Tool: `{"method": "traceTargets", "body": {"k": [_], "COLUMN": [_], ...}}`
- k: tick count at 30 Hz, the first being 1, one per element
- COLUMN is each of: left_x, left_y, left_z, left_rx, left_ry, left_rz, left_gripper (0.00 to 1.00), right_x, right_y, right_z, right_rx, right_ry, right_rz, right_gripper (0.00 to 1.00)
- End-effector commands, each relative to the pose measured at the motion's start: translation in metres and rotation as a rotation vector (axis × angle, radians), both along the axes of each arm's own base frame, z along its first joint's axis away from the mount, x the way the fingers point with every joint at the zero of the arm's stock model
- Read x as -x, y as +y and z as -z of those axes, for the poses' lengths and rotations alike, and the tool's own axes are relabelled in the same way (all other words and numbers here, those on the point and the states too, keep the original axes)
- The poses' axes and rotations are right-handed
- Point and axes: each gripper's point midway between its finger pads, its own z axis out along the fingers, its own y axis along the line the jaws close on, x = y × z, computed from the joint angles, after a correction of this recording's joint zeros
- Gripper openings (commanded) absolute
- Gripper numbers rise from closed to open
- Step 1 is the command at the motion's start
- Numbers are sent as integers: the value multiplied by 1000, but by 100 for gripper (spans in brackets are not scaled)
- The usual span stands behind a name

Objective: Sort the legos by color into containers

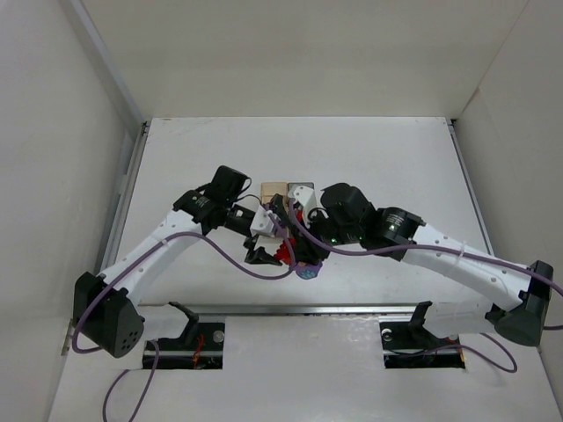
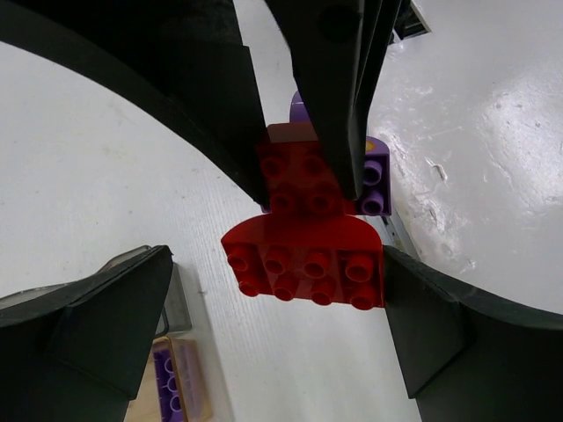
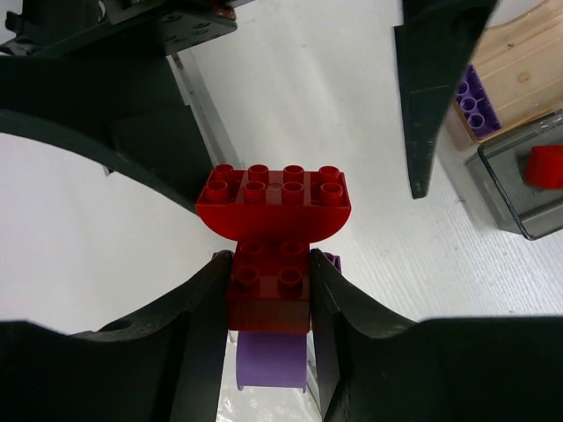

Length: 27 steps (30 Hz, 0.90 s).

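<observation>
A stack of legos is held well above the table between both grippers. It is a red rounded brick [image 3: 273,200], a red square brick [image 3: 271,286] and a purple brick [image 3: 273,360]. My right gripper [image 3: 271,264] is shut on the red square brick. My left gripper [image 2: 277,264] is open and straddles the red rounded brick [image 2: 303,264]; its right finger [image 2: 457,352] touches the brick's end and its left finger stands apart. The tan bin [image 3: 519,61] holds a purple brick [image 3: 475,101]. The dark grey bin [image 3: 501,189] holds a red brick [image 3: 545,167].
In the top view the two bins [image 1: 274,188] [image 1: 302,186] stand side by side just behind the grippers [image 1: 286,248]. White walls enclose the table on three sides. A metal rail [image 1: 308,308] runs along the near edge.
</observation>
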Motion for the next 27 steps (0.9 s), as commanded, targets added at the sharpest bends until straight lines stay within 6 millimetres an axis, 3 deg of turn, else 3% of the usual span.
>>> {"method": "traceTargets", "body": {"k": [1,8,12,13,16,17,18,22,27], "left_x": [-6,-4,-2,-3,-2,-3,-3,-6,-19], "left_y": [-8,-14,-15,-15,-12,-12,-11,-10,-5], "left_z": [-19,-13,-11,-14,-15,-15,-12,-10,-5], "left_rx": [53,37,31,36,10,13,-1,-14,-50], "left_ry": [-37,-46,-62,-69,-59,-68,-63,-82,-117], "left_rz": [9,29,42,42,30,34,28,20,-28], "left_gripper": [100,97,55,37,19,7,1,0,0], "right_x": [-3,-2,-2,-1,-1,1,1,4,17], "right_y": [11,12,12,11,10,7,8,3,-9], "right_z": [-29,-34,-34,-29,-16,-13,-9,16,66], "right_rx": [-71,-89,-89,-79,-62,-60,-60,-31,55], "right_ry": [-72,-77,-77,-71,-60,-58,-58,-29,55], "right_rz": [-23,-31,-31,-31,-31,-31,-31,-25,-15], "right_gripper": [2,2,2,2,1,1,0,0,0]}}
